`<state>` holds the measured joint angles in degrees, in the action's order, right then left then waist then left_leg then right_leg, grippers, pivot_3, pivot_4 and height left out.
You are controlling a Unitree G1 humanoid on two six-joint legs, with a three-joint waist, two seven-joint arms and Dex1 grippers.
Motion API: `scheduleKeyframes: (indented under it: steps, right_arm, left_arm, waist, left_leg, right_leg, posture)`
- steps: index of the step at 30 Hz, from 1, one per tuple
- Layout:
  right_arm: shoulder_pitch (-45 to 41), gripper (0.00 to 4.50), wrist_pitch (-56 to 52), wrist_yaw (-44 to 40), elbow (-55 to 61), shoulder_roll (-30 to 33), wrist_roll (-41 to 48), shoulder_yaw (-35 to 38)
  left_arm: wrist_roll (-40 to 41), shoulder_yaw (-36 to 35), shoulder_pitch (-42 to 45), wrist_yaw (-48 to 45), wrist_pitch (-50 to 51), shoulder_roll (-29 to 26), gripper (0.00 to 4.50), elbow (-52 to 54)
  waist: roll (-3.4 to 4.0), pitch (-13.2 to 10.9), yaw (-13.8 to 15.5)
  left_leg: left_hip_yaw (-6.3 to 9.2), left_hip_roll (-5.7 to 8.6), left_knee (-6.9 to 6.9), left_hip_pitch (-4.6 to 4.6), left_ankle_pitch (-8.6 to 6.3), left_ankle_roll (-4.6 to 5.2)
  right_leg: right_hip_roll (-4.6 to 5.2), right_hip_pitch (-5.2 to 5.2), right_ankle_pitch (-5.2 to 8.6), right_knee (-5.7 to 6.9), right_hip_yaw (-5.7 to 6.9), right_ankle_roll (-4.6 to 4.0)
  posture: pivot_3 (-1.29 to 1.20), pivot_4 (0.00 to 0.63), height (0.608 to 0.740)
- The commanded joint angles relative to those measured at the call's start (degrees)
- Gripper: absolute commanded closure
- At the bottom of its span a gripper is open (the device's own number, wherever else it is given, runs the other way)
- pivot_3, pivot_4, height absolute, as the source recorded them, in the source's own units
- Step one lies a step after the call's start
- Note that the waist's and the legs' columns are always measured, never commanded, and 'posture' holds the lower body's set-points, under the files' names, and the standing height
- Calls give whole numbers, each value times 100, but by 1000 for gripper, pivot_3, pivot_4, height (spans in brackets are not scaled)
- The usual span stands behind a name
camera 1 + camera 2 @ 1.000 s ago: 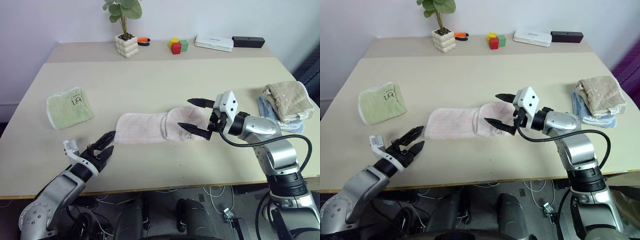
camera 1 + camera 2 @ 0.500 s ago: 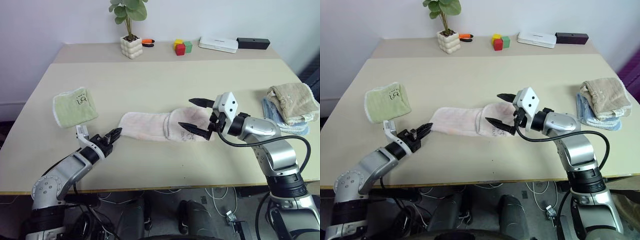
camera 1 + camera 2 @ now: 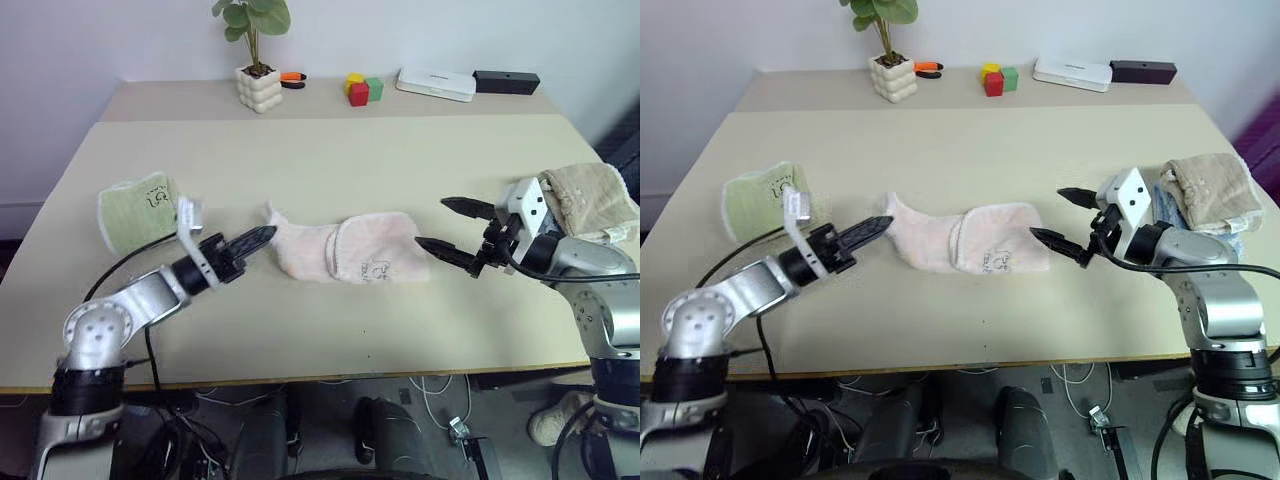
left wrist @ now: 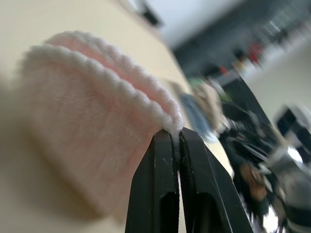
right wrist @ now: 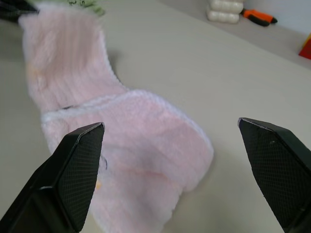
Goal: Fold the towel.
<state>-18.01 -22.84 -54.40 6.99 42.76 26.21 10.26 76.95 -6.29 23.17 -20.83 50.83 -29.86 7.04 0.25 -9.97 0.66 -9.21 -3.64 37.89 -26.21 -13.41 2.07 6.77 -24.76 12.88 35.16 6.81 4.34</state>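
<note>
The left gripper (image 3: 262, 236) is pinching the raised left end of the pink towel (image 3: 350, 250) lying mid-counter (image 3: 320, 160), while the right gripper (image 3: 446, 225) is hovering wide open beside its right end.

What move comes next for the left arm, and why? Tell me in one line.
Probably carry the pinched corner over toward the folded end. The left gripper has its fingers shut on the towel at its left corner, lifted off the table, while the right gripper hangs open, clear of the cloth.
</note>
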Motion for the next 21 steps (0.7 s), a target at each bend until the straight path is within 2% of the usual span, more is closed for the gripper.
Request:
scheduleKeyframes:
  steps: [1, 4, 7, 10, 15, 21]
  right_arm:
    - [-122, 0, 93, 131, 46, 66, -7, 203]
    - [-123, 0, 99, 285, 30, 66, -74, 244]
    - [-161, 0, 202, 636, -32, 65, -285, 328]
    - [-92, 0, 207, 736, 54, 123, -277, 449]
    - [564, 0, 69, 1002, 715, 223, -173, 1122]
    - [788, 0, 112, 1361, 934, 171, -303, 1356]
  left_arm:
    - [-1080, 774, 891, -774, -355, 552, 4479, -470]
    - [-2210, 1651, 1630, -1316, -819, 1279, 4479, -1073]
    - [-2537, 1827, 2025, -1679, -897, 1890, 4479, -1562]
    - [-3127, 2056, 2249, -2151, -1260, 2216, 4479, -1931]
    - [-4291, 2470, 2766, -2505, -1808, 2797, 4479, -3488]
    - [-4802, 2320, 2886, -3107, -2105, 3101, 4479, -4170]
  waist:
    - [-1, 0, 11]
    - [-5, -3, 36]
    - [-9, -5, 9]
    - [-9, -9, -23]
    - [-10, -9, 61]
    - [-12, -12, -6]
  left_leg:
    - [0, 1, 1, -2, 3, -1]
    - [6, 15, 15, -15, 25, -9]
    - [4, 22, 21, -20, 25, -5]
    - [3, 20, 20, -24, 25, -3]
    - [22, 13, 19, -25, 18, 12]
    - [15, 8, 28, -30, 6, 33]
  right_leg:
    - [-2, -1, -1, 1, 1, 2]
    - [-7, 0, -7, 1, 7, 13]
    - [-1, 2, -12, -7, 4, 22]
    - [-2, -8, -20, -5, 3, 44]
    - [-13, -9, -18, 6, 13, 43]
    - [2, -12, -9, 1, 9, 28]
  posture:
    - [0, 150, 740]
    - [0, 150, 740]
    - [0, 150, 740]
    - [0, 150, 740]
    - [0, 150, 740]
    - [0, 150, 740]
